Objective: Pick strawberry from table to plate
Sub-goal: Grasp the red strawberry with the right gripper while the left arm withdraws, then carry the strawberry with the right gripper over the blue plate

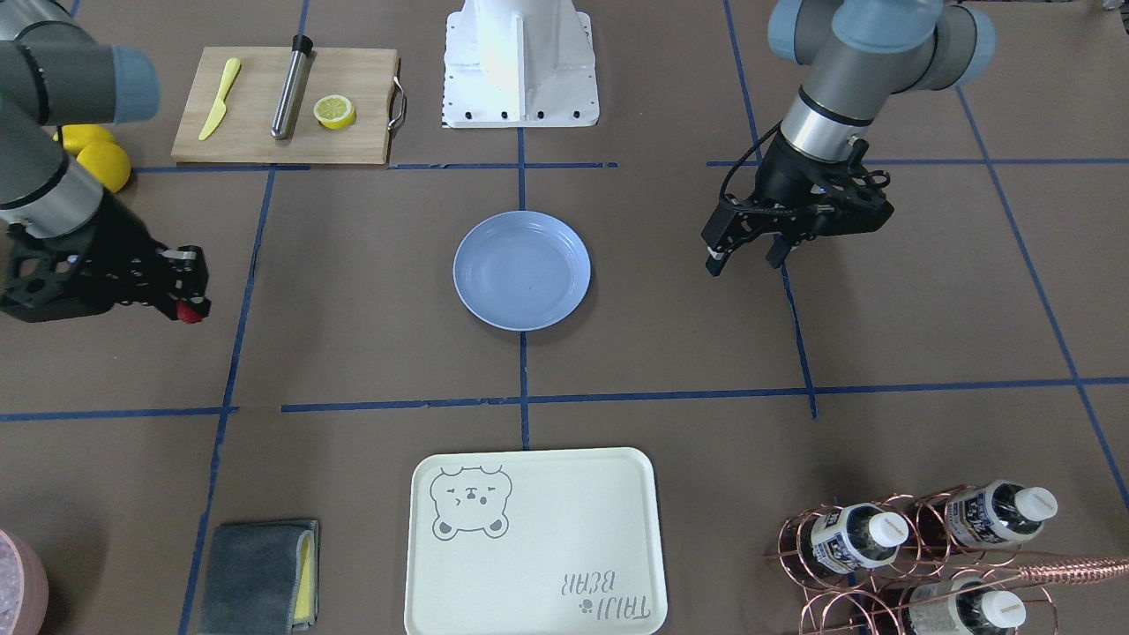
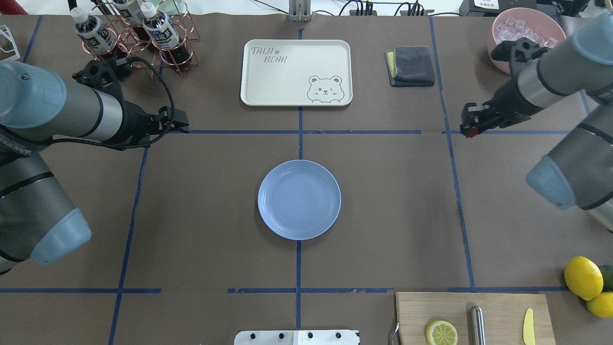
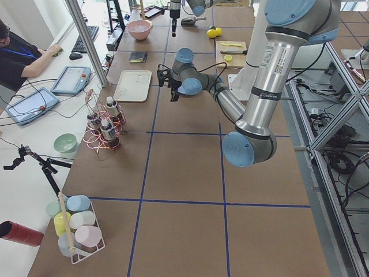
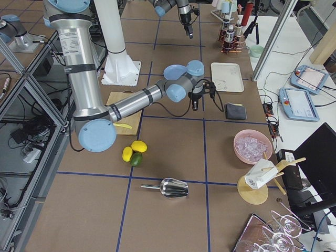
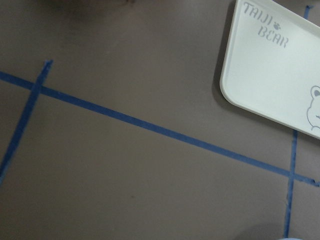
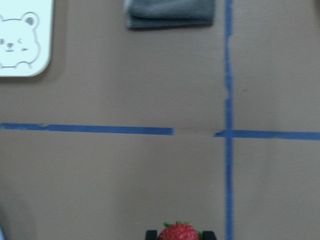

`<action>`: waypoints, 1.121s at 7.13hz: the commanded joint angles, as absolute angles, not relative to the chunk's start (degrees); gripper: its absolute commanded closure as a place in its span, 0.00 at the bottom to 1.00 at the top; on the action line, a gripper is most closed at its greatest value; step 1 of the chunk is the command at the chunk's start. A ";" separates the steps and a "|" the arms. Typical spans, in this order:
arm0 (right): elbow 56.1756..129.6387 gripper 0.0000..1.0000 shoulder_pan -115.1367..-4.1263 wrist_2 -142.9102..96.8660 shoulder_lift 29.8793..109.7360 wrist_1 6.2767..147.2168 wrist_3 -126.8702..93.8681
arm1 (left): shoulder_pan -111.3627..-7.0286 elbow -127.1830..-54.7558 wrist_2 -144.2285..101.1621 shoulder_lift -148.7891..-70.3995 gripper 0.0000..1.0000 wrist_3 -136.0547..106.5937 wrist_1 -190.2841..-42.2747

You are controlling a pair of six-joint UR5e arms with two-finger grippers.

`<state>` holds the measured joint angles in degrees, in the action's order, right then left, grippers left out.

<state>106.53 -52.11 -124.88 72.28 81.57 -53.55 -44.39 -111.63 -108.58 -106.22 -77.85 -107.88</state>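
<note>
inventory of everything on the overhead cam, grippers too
strawberry: 1, red, in right gripper
plate: 1, light blue, centre
tray: 1, cream, bear drawing, far middle
cloth: 1, grey and yellow, right of tray
bowl: 1, pink, ice inside, far right
bottles: 3, white caps, far left
cutting board: 1, wood, near right
lemon half: 1, yellow, on board
metal rod: 1, silver, on board
knife: 1, yellow, on board
lemons: 2, yellow, right of board
lime: 1, green, beside lemons
left gripper: 1, black, open, near bottles
right gripper: 1, black, shut on strawberry
</note>
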 commanded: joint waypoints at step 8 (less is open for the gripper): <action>87.13 1.00 -26.28 -104.15 45.63 80.70 -75.94 | -67.68 -109.95 -116.19 -93.43 0.00 -33.40 -106.96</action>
